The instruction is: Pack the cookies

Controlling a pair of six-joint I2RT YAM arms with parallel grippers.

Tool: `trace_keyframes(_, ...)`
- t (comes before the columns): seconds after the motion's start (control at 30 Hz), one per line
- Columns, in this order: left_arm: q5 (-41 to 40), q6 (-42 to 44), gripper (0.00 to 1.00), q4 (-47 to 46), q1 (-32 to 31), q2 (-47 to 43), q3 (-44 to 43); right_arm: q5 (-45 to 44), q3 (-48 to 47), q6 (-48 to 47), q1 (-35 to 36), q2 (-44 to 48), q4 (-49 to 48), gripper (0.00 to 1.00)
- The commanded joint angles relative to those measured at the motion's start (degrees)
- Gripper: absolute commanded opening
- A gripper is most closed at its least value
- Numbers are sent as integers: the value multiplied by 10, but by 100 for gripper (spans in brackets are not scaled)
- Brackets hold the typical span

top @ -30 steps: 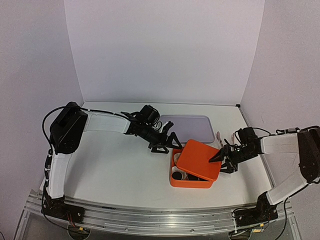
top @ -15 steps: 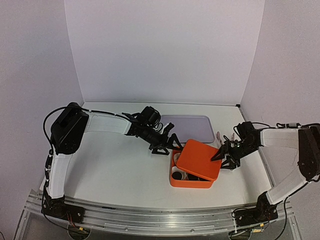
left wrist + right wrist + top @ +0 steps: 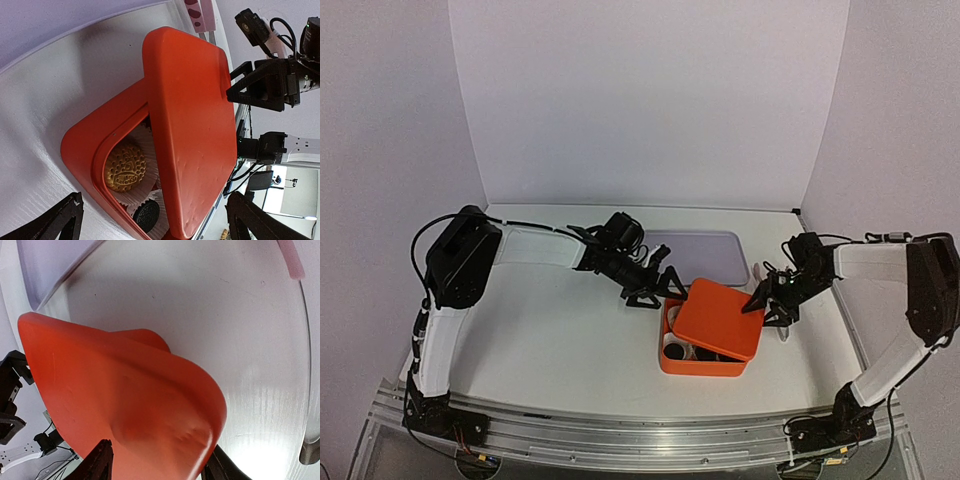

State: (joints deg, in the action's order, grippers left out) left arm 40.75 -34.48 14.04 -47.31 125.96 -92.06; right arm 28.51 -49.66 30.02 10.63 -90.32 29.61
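Right tool (image 3: 761, 308), part open around the orange lid's edge, has swung rearward, lid still askew over the cookies (image 3: 125, 167) in the orange box (image 3: 695, 365); left tool (image 3: 658, 289) gapes empty, so closing remains.

Bright even light, soft shadows, glare on table (image 3: 260, 440), wrist views distorted
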Motion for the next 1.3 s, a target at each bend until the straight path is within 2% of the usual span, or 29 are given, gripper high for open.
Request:
trace_keyframes(0.0,-2,2,100,-4,-2,10,-33,-13,-30,-22,3,-12,9,55)
trace_keyframes(0.57,-2,-2,99,-4,-3,19,-37,-8,-58,-102,30,-50,62,37)
trace_keyframes(0.77,-1,-3,99,-7,-3,17,-33,-14,-55,-122,46,-41,77,36)
trace_keyframes(1.0,-1,-8,100,-14,-3,14,-26,-3,-56,-124,58,-36,92,36)
trace_keyframes(1.03,-1,-9,100,-16,-3,13,-24,-3,-58,-121,60,-37,94,35)
trace_keyframes(1.1,-1,-11,99,-17,-3,11,-19,-6,-62,-106,61,-42,99,26)
trace_keyframes(1.27,-3,-16,100,-25,-4,5,-5,12,-63,-78,61,-47,100,24)
